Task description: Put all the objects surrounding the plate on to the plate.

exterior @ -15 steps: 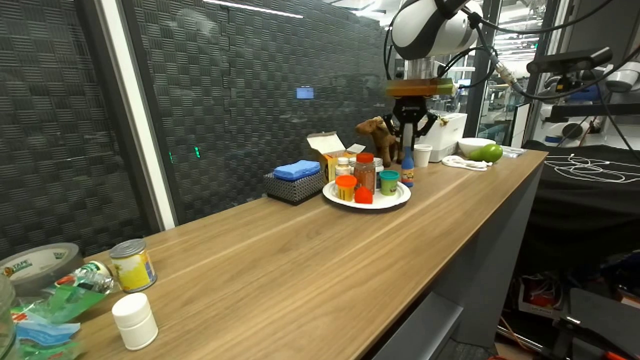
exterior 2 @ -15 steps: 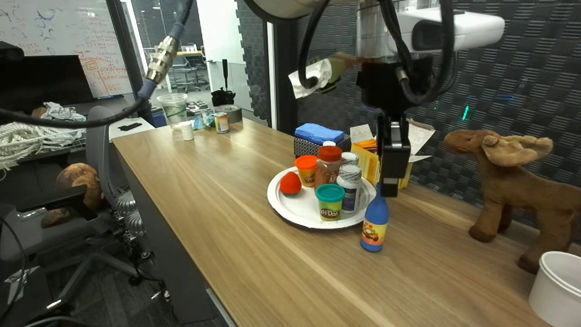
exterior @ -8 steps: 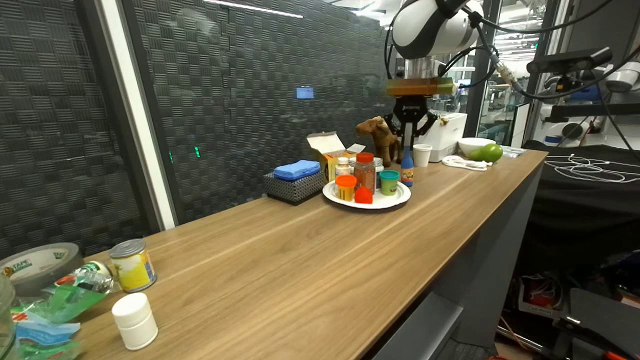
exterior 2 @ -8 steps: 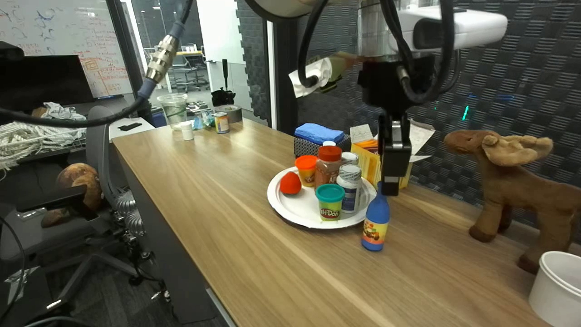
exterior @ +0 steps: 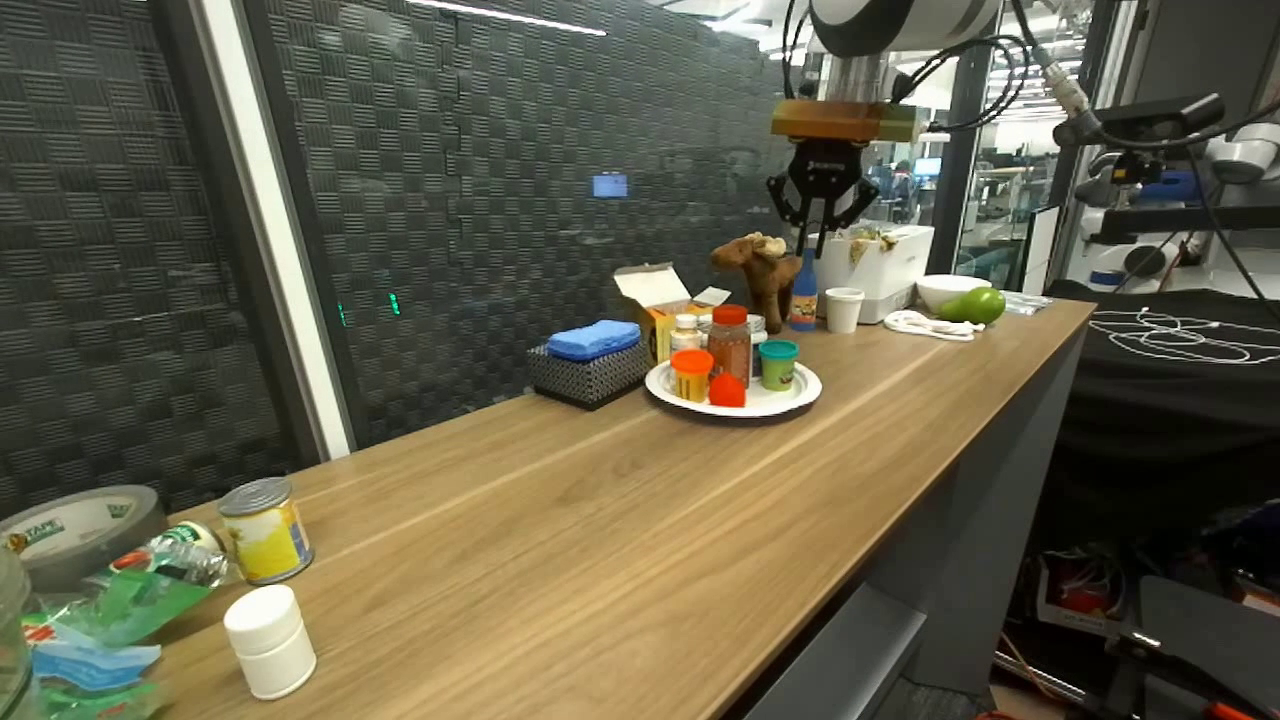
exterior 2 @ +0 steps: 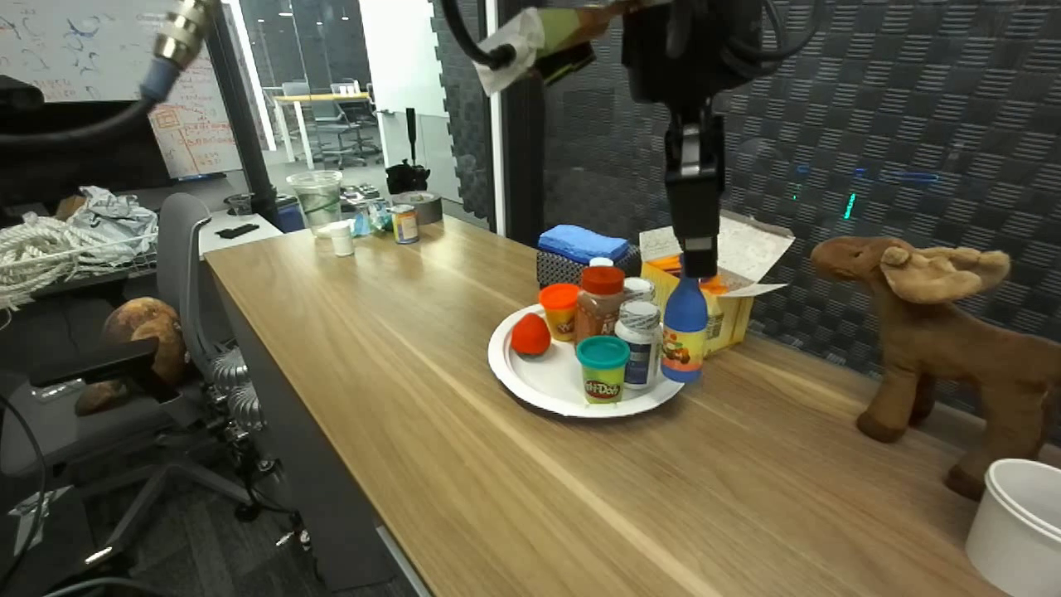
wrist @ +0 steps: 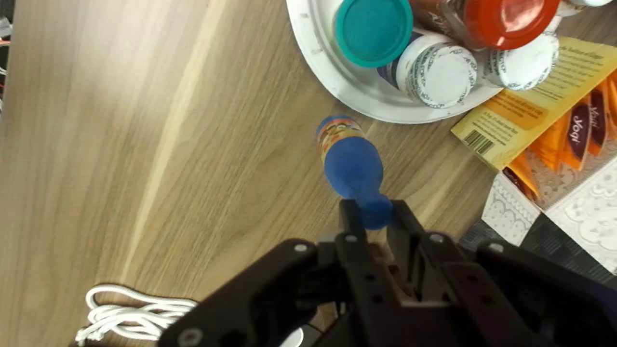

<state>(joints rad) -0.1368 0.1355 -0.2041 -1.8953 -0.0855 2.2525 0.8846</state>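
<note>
Up with the blue bottle (wrist: 354,166) since the earlier frame, off the table (exterior 2: 398,356), pinched at the top in the pincer (wrist: 375,209). Hangs near the plate (exterior 2: 543,380), apparently not yet over it. Best to swing across high and upright to the bare patch between red-orange piece (exterior 2: 530,335) and teal-lidded tub (exterior 2: 603,370), set flat, then let go. On plate too: orange-lidded tub (exterior 2: 560,313), red-capped jar (exterior 2: 598,308), white bottles (exterior 2: 639,355). In open yellow box (exterior 2: 728,323): orange packets (wrist: 554,144).

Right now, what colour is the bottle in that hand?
The bottle is blue, its label yellow and orange, clearest in an exterior view.
</note>
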